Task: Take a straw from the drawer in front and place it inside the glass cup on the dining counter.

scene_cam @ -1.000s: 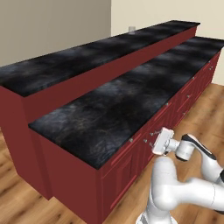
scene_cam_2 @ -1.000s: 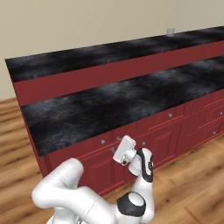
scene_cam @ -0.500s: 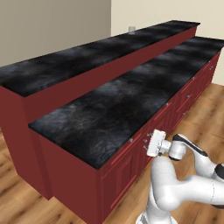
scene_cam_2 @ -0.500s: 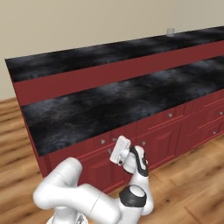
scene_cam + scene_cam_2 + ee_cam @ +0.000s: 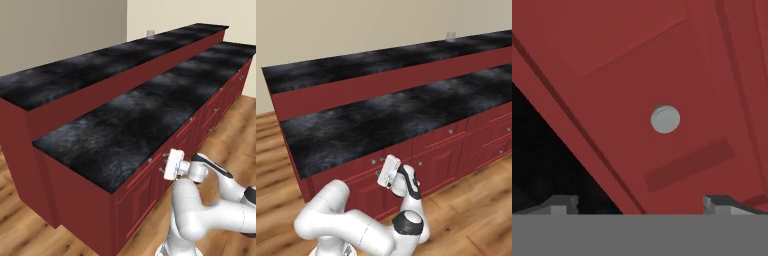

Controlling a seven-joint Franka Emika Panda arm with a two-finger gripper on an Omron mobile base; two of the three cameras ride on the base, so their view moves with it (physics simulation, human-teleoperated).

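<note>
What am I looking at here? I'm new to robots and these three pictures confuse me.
It is a rendered kitchen with a white robot arm. Two pictures come from cameras behind the arm, to its left and right. The third looks out from its hand. The arm's tool is open, holds nothing, and faces a red drawer under the lower black countertop. In the hand picture, the round grey disc is the drawer's handle, seen close, with the tool's two fingertips at the bottom. Behind the countertop rises the dining counter, and a small glass cup stands at its back edge.
</note>
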